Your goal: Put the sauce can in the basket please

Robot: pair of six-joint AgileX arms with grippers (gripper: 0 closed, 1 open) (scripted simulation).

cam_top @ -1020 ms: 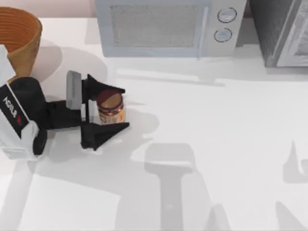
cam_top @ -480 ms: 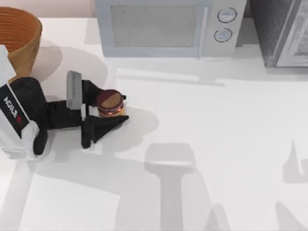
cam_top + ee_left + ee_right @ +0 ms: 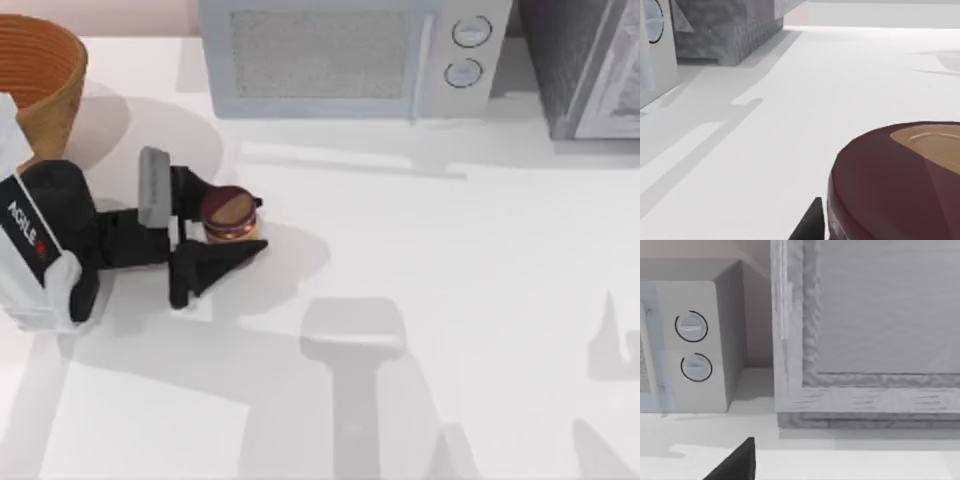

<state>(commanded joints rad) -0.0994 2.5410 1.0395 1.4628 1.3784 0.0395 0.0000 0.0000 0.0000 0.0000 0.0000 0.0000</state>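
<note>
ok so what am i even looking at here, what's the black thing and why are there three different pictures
This is a rendered simulation of two AgileX robot arms at a white table. The top view looks down at a slant from above. The black thing at its left is the left arm's claw, two fingers closed on a small sauce can with a dark brown top, which it is meant to put in the wicker basket in the top view's far left corner.

The other two pictures come from cameras on the arms' wrists. The left wrist view sits right behind the can, so its dark red rim looms large. The right wrist view looks at a microwave with two dials and a grey cabinet along the table's back edge; a black tip of the right claw shows at its bottom edge.
</note>
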